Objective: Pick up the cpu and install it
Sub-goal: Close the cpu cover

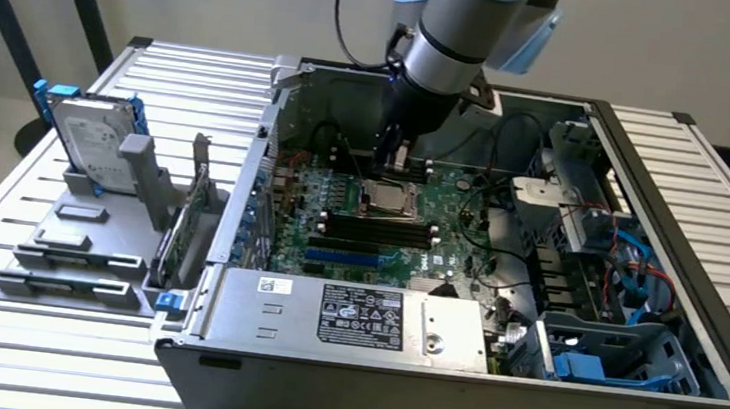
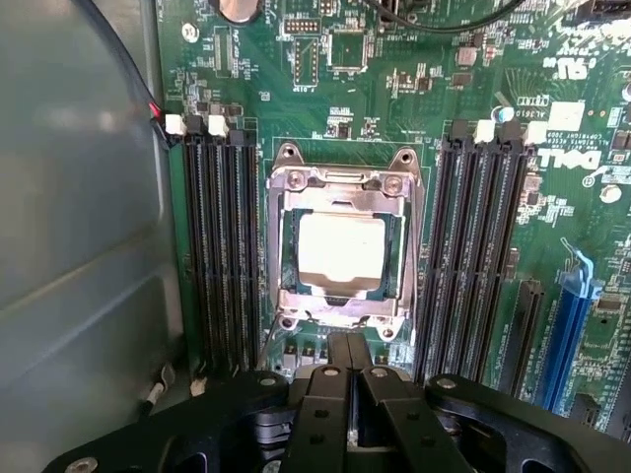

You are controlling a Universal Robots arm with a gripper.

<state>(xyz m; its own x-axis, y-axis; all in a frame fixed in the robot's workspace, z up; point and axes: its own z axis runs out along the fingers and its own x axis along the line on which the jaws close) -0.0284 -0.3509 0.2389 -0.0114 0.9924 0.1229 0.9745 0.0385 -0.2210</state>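
Starting at the exterior view's left, what's standing on that slatted table (image 1: 4,331)?

– A grey rack (image 1: 79,257) with a hard drive (image 1: 93,143) in a blue frame, propped upright at its far end. The rack's low slots lie nearer to us.

And next along?

– The open computer case (image 1: 453,404), just beside the rack. Its power supply (image 1: 354,319) lies across the near side, and the green motherboard (image 1: 335,237) sits behind that.

Where's the cpu?

– In the middle of the board. The cpu (image 1: 385,203) lies flat in its socket with the silver top facing up. From the wrist view, the cpu (image 2: 340,251) sits inside the metal socket frame (image 2: 281,246), with banks of black memory slots (image 2: 222,246) on both sides.

And the gripper?

– The arm (image 1: 456,32) reaches down into the case from above, and the gripper (image 1: 396,167) hangs just over the socket. Up close, the gripper (image 2: 350,389) has its jaws pressed together with nothing between them, and the tips sit near one edge of the frame. I can't tell whether they touch it.

Anything further right?

– Loose cables, then a blue drive cage (image 1: 597,368) in the case's near corner.
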